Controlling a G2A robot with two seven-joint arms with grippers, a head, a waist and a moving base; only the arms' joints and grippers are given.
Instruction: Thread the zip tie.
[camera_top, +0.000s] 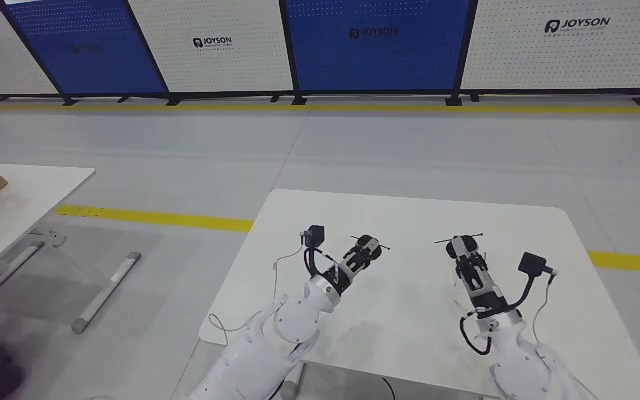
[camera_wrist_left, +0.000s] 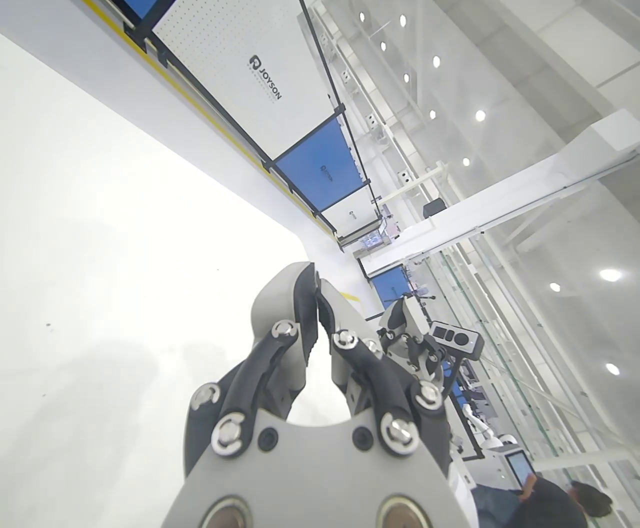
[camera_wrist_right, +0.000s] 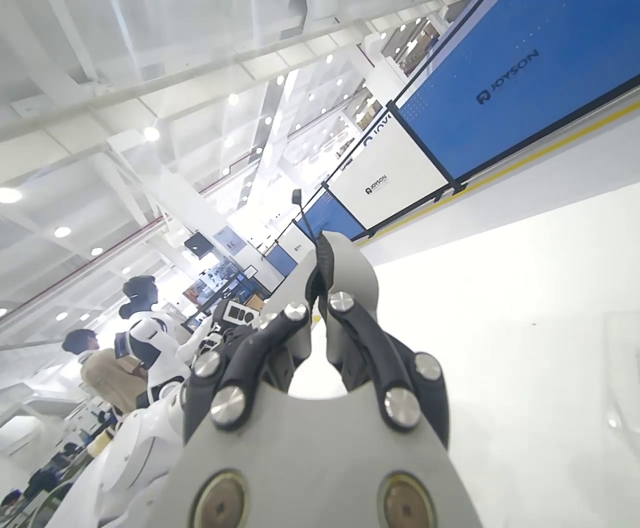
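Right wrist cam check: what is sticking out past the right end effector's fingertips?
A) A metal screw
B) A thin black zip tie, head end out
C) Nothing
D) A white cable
B: a thin black zip tie pokes out from between the closed fingertips of the right end effector, with its small square head at the free end.

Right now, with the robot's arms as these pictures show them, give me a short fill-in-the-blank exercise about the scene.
1. The right gripper has its fingers shut on a thin black ___.
2. The left gripper has its fingers ___, not open.
3. Both grippers are above a ___ table.

Missing words: zip tie; shut; white.
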